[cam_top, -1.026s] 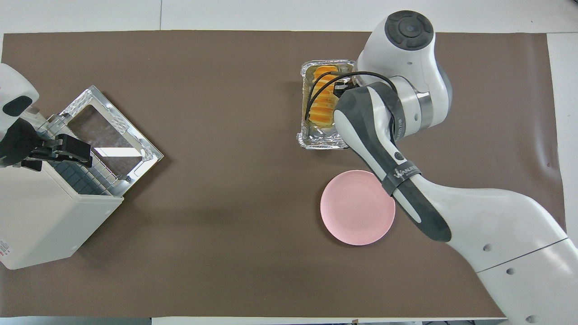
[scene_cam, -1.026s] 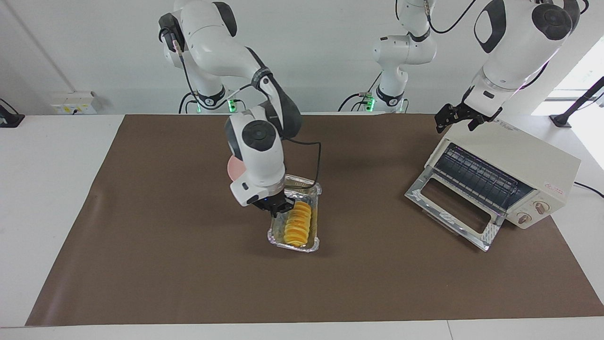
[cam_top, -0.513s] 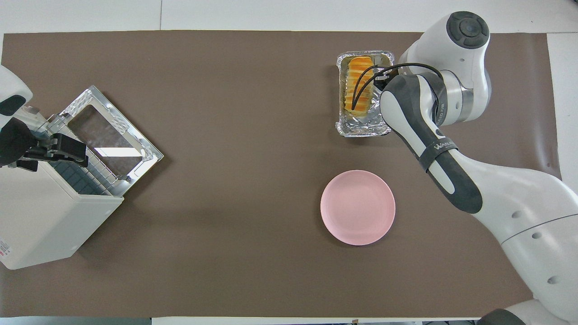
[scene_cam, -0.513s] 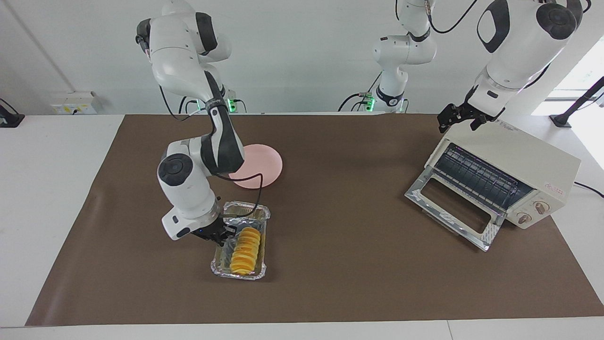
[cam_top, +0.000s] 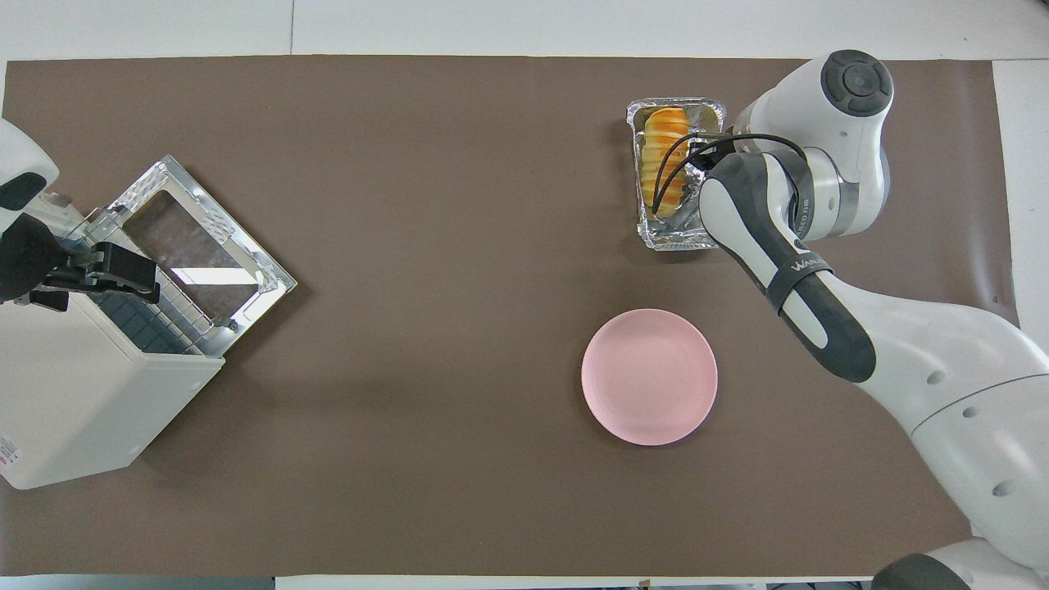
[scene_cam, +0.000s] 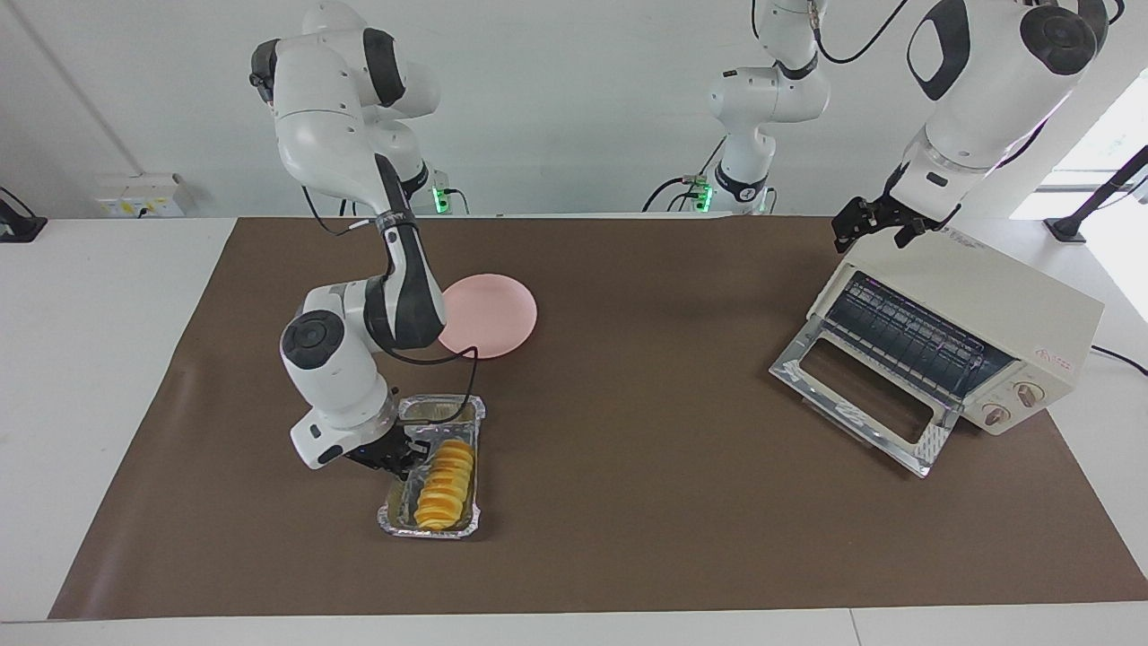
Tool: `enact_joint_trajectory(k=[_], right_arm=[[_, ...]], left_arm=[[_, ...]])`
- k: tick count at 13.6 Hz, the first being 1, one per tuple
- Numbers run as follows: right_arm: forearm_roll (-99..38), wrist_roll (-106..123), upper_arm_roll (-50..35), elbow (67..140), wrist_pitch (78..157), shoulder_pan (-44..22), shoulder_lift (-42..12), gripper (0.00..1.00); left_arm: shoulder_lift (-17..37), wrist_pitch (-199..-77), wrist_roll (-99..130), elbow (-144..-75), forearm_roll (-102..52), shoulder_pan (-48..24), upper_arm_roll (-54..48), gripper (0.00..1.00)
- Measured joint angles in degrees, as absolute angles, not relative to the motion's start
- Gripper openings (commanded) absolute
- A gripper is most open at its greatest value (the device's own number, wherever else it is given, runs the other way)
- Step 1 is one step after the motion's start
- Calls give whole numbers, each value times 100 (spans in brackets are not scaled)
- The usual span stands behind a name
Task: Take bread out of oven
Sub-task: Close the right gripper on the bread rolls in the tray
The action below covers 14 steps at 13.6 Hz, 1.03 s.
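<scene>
The bread [scene_cam: 443,482], a ridged golden-yellow loaf, lies in a crinkled foil tray [scene_cam: 429,531] on the brown mat, farther from the robots than the pink plate [scene_cam: 489,314]. My right gripper [scene_cam: 397,449] is low at the tray's long side and shut on its rim. In the overhead view the bread [cam_top: 662,156] and the tray [cam_top: 674,240] show beside the right gripper [cam_top: 699,166]. The cream-white oven [scene_cam: 982,296] stands at the left arm's end with its glass door [scene_cam: 856,395] dropped open; only the bare wire rack shows inside. My left gripper [scene_cam: 868,235] hangs open over the oven's top corner.
The oven [cam_top: 78,401] and its open door [cam_top: 205,246] take up the left arm's end of the mat. The pink plate [cam_top: 649,377] lies nearer to the robots than the tray. The right arm's elbow reaches over the mat beside the plate.
My right gripper has carried the tray with the bread toward the right arm's end of the table and farther from the robots, uncovering the pink plate. The left arm has barely moved.
</scene>
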<state>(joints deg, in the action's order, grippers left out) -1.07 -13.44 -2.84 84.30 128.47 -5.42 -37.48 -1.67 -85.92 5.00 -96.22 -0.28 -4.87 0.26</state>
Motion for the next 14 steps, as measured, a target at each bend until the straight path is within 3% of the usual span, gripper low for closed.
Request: enact_joint_trajectory(k=[4,10,14], right_arm=[[-103,-1340,-284,8455,12753,-537,-3728,100],[-76,-1337,-300,7859,11425,-644,-3470,100],[199,-1616,-296,7744,11513,-982,-3593,100]], left_arm=[[-167,-8592,500,-9622,-28,-487,26,100],[-167,-8592,500,-9622,-28,-487,26,100],[-167,-8592,500,-9622,-28,-487,26,100]])
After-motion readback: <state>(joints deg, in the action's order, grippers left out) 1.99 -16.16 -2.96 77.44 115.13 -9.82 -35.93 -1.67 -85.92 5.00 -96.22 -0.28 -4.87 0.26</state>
